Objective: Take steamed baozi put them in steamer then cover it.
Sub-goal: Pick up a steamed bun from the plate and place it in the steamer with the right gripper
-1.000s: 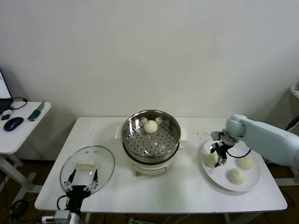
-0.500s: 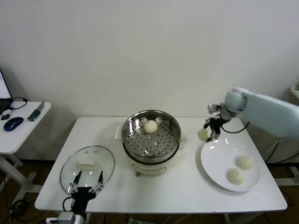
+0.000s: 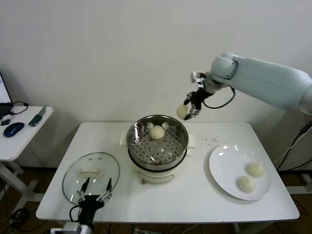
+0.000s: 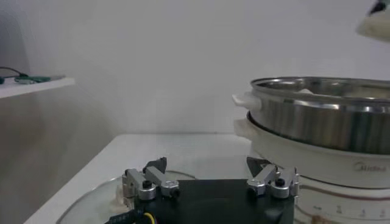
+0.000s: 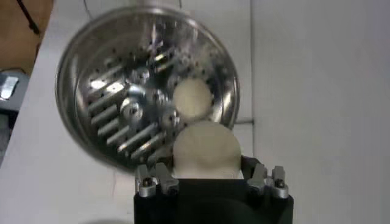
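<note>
My right gripper is shut on a cream-white baozi and holds it in the air just above the far right rim of the steamer. The right wrist view shows that held baozi over the perforated floor of the steamer. One baozi lies in the steamer at the back; it also shows in the right wrist view. Two baozi lie on the white plate. The glass cover lies flat at the front left. My left gripper hangs open over its near edge.
A side table stands to the left with a mouse and a green-handled tool. The wall is close behind the steamer. In the left wrist view the steamer stands to the right of my left gripper.
My right gripper lifted one baozi off the plate and carried it up and left to above the steamer's rim. Two baozi stay on the plate. The left gripper shifted slightly.
</note>
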